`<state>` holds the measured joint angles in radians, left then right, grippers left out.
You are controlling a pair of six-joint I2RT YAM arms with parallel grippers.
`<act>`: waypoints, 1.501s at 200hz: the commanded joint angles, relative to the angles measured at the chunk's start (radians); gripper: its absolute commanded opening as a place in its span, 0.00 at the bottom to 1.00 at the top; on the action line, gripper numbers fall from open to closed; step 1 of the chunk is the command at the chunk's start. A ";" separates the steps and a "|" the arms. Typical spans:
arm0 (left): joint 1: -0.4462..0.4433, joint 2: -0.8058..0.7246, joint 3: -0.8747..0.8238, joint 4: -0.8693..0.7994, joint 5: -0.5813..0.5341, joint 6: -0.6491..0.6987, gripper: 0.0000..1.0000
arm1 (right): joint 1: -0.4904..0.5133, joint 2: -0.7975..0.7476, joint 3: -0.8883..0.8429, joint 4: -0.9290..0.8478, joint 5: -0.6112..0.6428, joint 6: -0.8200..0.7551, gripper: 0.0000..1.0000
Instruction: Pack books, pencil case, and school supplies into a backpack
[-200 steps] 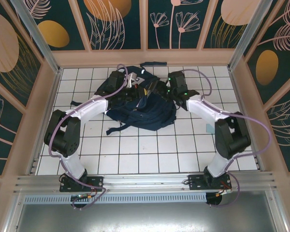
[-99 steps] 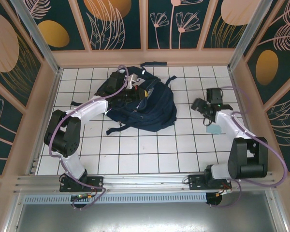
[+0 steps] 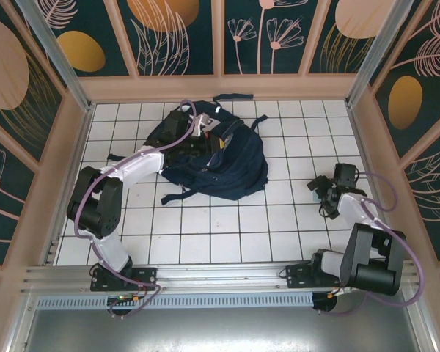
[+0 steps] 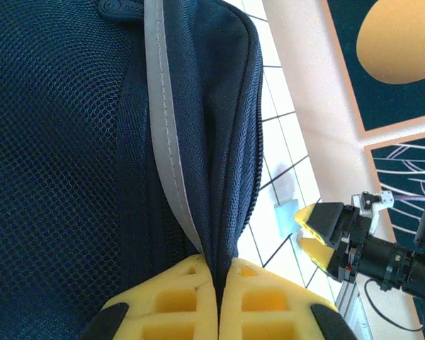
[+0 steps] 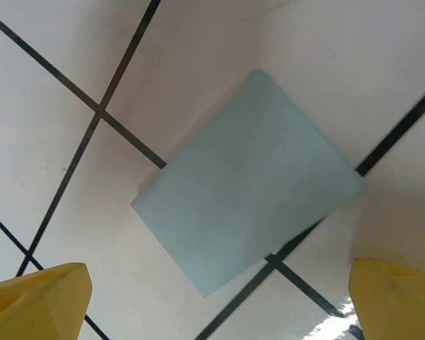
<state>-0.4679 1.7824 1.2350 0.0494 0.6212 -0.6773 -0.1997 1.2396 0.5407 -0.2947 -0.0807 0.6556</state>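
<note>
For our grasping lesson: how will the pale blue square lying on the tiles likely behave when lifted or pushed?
The pale blue square looks thin and lies flush, so it is probably light, with little edge to pinch. The glossy tiles suggest it may slide when pushed. Its crisp straight edges hint at some stiffness.

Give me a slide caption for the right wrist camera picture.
Open yellow fingers of the right arm hover over a flat pale blue square pad on the white tiled table.
</note>
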 commanded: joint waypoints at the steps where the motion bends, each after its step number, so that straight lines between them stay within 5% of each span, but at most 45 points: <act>1: -0.010 -0.059 -0.002 0.064 0.055 0.019 0.00 | -0.005 0.052 0.008 0.115 -0.034 0.041 0.94; 103: -0.011 -0.122 -0.046 0.043 0.008 0.002 0.00 | 0.168 0.483 0.399 0.079 0.161 -0.154 0.92; 150: -0.011 -0.116 -0.046 0.057 0.015 -0.007 0.00 | 0.184 0.492 0.388 0.029 0.294 -0.196 0.87; 231: -0.011 -0.116 -0.042 0.048 0.015 -0.001 0.00 | 0.100 0.477 0.412 0.059 0.178 -0.218 0.64; 300: -0.011 -0.118 -0.042 0.047 0.014 -0.004 0.00 | 0.133 0.471 0.358 0.041 0.179 -0.189 0.73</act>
<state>-0.4717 1.7161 1.1778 0.0364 0.6086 -0.6785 -0.0803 1.7142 0.9260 -0.2485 0.0864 0.4526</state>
